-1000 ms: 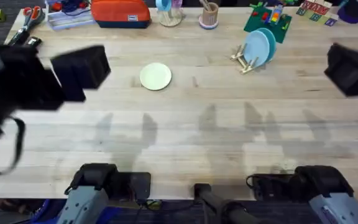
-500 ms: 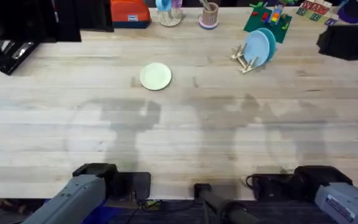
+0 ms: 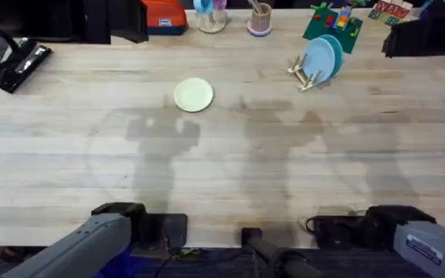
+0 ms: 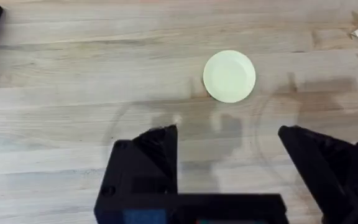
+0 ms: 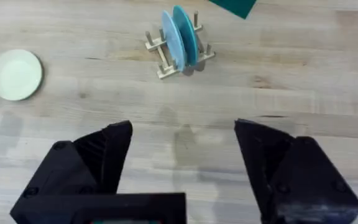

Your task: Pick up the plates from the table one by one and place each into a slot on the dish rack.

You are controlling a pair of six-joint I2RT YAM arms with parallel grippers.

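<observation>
At the far left edge of the table (image 3: 68,170) we see a black stapler-like tool (image 3: 23,66), and along the back edge an orange pouch (image 3: 164,15), a stand with blue and purple cups and a wooden pencil cup (image 3: 260,19). The cream-yellow plate (image 3: 194,95) lies flat left of centre, with bare planks all around it. In the left wrist view our left gripper (image 4: 229,140) is spread wide and empty, and the plate sits beyond the gap between its fingers, well apart from both. To the right, the dish rack (image 3: 309,73) holds two light blue plates (image 3: 321,56) upright in its slots, just in front of a green board (image 3: 332,27). Our right gripper (image 5: 184,140) is likewise spread and empty, the rack ahead of it and the cream plate off to one side.
</observation>
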